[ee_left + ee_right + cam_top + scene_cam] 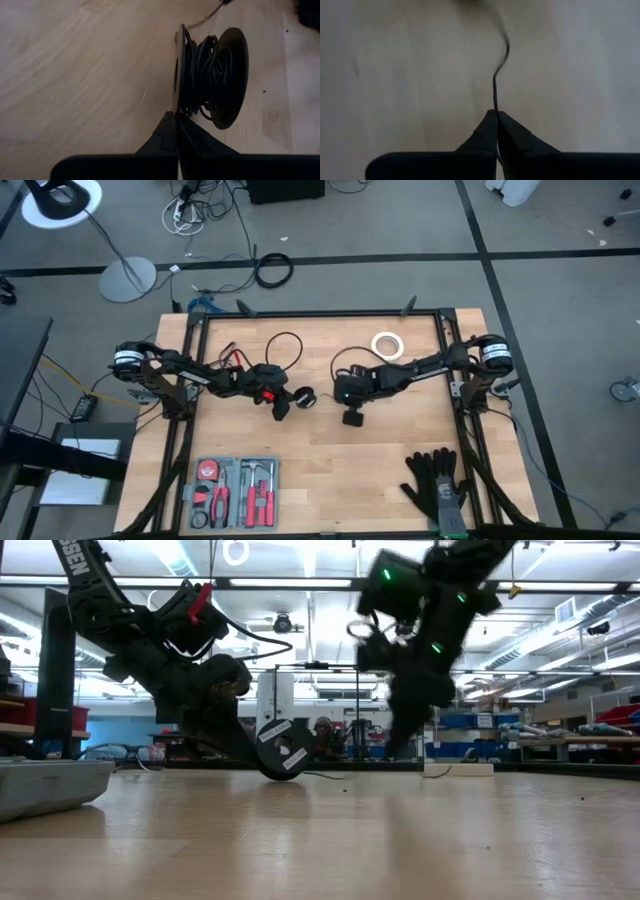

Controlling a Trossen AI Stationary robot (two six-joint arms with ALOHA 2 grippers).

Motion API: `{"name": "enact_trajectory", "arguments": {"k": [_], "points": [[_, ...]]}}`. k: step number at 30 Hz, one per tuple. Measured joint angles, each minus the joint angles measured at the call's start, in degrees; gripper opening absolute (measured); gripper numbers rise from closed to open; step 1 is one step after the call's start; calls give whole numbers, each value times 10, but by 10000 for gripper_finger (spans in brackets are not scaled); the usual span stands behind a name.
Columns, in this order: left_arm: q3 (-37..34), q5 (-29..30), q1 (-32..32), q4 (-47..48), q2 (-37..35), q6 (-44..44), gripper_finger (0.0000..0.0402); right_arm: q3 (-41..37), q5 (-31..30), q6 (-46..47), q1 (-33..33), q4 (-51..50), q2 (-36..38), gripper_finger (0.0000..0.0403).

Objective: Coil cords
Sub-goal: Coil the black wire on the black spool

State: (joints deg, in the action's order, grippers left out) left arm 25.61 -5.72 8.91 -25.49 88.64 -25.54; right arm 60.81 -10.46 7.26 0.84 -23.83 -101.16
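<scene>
— How are my arms posed?
— Both reach to mid-tabletop (pixel 330 470). My left tool (pixel 176 120) pinches the spool (pixel 210 77) rim; my right tool (pixel 496 116) pinches the cord (pixel 496 85).
— Count?
— One spool, one cord.

Robotics workshop, wooden bench (pixel 330 470), tool tray (pixel 236 492), shelving behind (pixel 590 730)

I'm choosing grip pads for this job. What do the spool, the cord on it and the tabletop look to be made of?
Spool: flat black discs with a matte look, probably plastic. Cord: thin, black and slightly glossy, lying in tight turns, likely rubber- or plastic-jacketed wire. Tabletop: pale wood with visible grain and a smooth, faintly satin finish. The left gripper pinches the spool's rim; the right gripper pinches the cord.
</scene>
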Motion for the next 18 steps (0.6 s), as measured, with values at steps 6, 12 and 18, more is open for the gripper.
{"name": "enact_trajectory", "arguments": {"k": [6,12,18], "points": [[0,0,0,1,0,0,0,60,-1,52,-3,26,0,2],[0,3,0,-5,0,-1,0,77,3,61,-5,141,0,1],[0,21,0,-5,0,-10,0,77,33,62,-5,217,-1,0]]}}
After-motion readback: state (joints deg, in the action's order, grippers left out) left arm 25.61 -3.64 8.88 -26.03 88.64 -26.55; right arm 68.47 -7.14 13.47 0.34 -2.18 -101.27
